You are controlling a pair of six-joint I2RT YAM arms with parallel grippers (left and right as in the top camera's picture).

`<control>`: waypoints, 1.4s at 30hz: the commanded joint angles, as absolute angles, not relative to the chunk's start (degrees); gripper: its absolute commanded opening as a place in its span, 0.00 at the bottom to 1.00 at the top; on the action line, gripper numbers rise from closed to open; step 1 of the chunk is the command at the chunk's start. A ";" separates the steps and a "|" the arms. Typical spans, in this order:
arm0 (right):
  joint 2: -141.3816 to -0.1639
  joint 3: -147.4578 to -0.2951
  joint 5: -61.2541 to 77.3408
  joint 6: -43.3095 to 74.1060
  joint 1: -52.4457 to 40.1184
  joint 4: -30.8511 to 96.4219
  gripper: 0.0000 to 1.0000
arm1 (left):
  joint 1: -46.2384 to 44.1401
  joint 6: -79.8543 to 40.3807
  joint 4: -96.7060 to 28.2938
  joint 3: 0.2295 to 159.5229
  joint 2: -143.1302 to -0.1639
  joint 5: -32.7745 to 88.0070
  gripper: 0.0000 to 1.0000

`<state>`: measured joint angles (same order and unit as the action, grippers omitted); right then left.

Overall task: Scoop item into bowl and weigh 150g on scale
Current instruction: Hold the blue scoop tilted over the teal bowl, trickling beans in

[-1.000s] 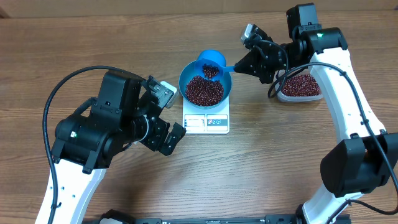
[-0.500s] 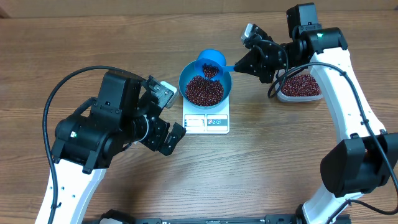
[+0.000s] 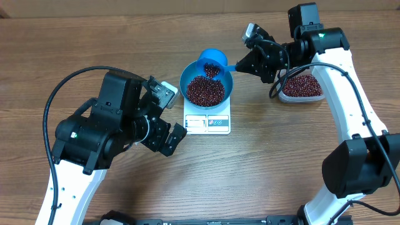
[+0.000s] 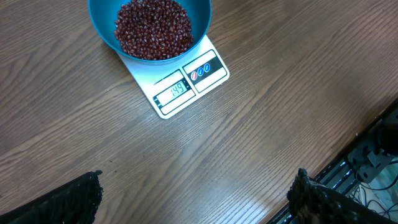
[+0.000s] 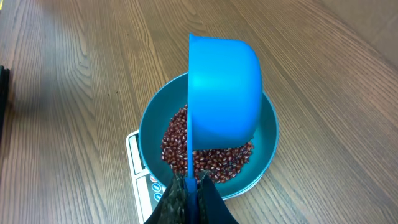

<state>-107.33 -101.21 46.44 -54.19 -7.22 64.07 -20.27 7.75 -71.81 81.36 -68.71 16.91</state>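
Nothing is seen to have moved since the earlier frames: both arms and every object are found in the same places. The scoop (image 3: 212,61) is held tipped over the back rim of the bowl (image 3: 184,84). Its handle is clamped in the right hand (image 3: 242,65), whose fingers are pressed together on it. The beans (image 3: 205,91) are heaped in the bowl, which is seated on the scale (image 3: 207,123) in the middle of the desk (image 3: 281,162). A few more are seen in the scoop's mouth. The left hand (image 3: 170,116) is spread wide and empty, near the scale's left front corner, and nothing is touched by it. In the left wrist view the display (image 4: 179,91) seems to read 149, so the weighing is judged nearly done, with only a bean or so thought to be wanting. What is left is a very light tip, a check of the figure, and perhaps the scoop's return to the tub (image 3: 302,87), where spare beans are kept.
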 commanded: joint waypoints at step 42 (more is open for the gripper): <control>-106.15 -103.15 48.93 -61.45 -7.33 64.82 0.04 | -20.64 8.99 -71.77 81.54 -68.99 16.51 0.99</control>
